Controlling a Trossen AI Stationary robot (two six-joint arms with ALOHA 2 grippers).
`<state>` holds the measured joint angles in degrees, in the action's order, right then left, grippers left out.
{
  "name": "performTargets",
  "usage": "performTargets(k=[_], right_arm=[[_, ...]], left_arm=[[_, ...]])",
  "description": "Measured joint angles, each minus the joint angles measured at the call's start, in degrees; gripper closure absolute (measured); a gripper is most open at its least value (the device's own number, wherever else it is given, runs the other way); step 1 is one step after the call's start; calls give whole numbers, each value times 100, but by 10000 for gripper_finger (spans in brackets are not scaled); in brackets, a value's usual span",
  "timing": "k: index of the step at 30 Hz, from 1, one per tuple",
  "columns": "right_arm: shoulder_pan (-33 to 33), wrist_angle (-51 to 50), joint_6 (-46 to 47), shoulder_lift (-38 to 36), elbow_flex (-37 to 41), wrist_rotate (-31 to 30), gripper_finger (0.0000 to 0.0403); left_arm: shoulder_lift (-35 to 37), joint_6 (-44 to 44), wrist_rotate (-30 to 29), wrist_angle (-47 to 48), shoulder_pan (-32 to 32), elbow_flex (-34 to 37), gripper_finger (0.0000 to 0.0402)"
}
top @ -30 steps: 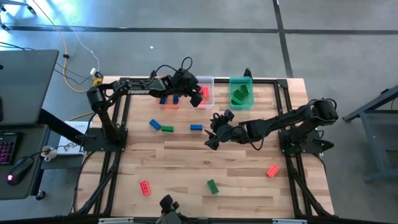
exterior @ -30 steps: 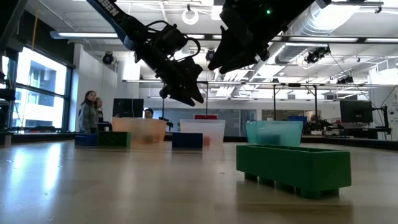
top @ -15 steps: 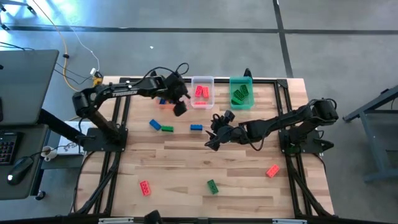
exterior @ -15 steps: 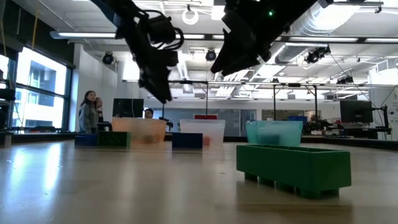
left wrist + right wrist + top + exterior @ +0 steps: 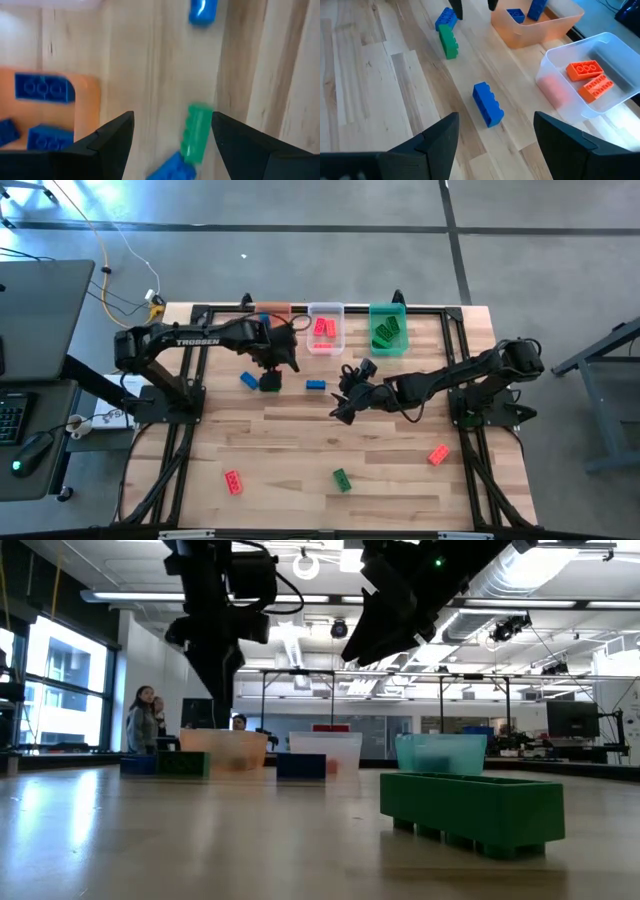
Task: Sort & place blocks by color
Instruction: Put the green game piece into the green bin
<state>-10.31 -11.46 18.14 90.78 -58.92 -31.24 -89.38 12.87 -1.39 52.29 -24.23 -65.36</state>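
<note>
My left gripper (image 5: 271,372) (image 5: 172,116) hovers open, pointing down, over a green block (image 5: 269,386) (image 5: 196,132) that lies end to end with a blue block (image 5: 248,380) (image 5: 172,167) on the table. My right gripper (image 5: 338,408) (image 5: 496,115) hangs open above mid-table, just right of a lone blue block (image 5: 315,385) (image 5: 487,104). Two red blocks (image 5: 233,481) (image 5: 437,454) and another green block (image 5: 341,479) (image 5: 470,810) lie near the table's near edge. Neither gripper holds anything.
Three bins stand along the far edge. The orange bin (image 5: 535,20) (image 5: 85,95) holds blue blocks, the clear bin (image 5: 325,328) (image 5: 555,65) red ones, the green bin (image 5: 388,328) green ones. My left arm covers the orange bin from above. People (image 5: 140,720) stand beyond the table.
My left gripper has swung from over the clear bin toward the table's left and near side, passing the orange bin, and has come down over the green and blue pair of blocks. The blocks on the table have not moved.
</note>
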Motion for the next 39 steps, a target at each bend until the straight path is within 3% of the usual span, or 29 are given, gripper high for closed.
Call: performTargets(k=[4,9,19,34,39], right_arm=[[0,-2,-1,0,0,25,157],[0,-5,-11,0,0,23,157],[0,-34,-11,0,0,23,157],[0,-33,3,0,0,21,157],[0,-33,3,0,0,21,157]], left_arm=[[0,80,-320,519,187,17,149],[26,80,-101,455,375,460,149],[26,-67,-310,-135,529,1105,149],[2,-68,-160,-1229,473,1836,149],[2,-71,-223,-1259,403,1938,174]])
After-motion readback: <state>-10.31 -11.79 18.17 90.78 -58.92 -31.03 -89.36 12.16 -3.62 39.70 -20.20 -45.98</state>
